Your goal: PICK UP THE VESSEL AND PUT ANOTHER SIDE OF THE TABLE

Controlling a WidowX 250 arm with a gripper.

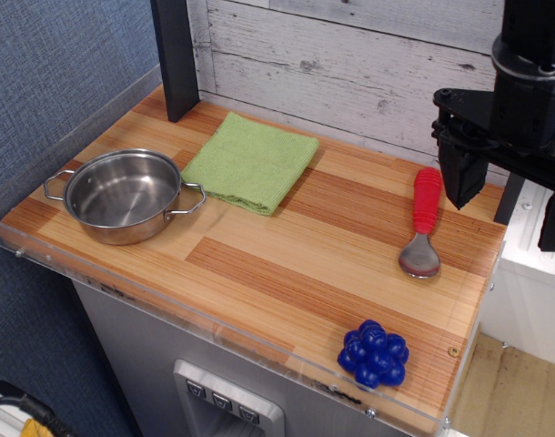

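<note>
The vessel [123, 196] is a shiny shallow steel pot with two wire loop handles. It stands upright and empty at the left end of the table [287, 264], near the front edge. My gripper [507, 196] is black and hangs at the far right, above the table's right edge. It is far from the vessel. Its two fingers stand apart with nothing between them.
A green cloth [250, 161] lies flat behind and right of the pot. A red-handled metal spoon [423, 223] lies at the right, just left of my gripper. A blue berry-shaped toy [374, 354] sits at the front right corner. A dark post [175, 56] stands at the back left.
</note>
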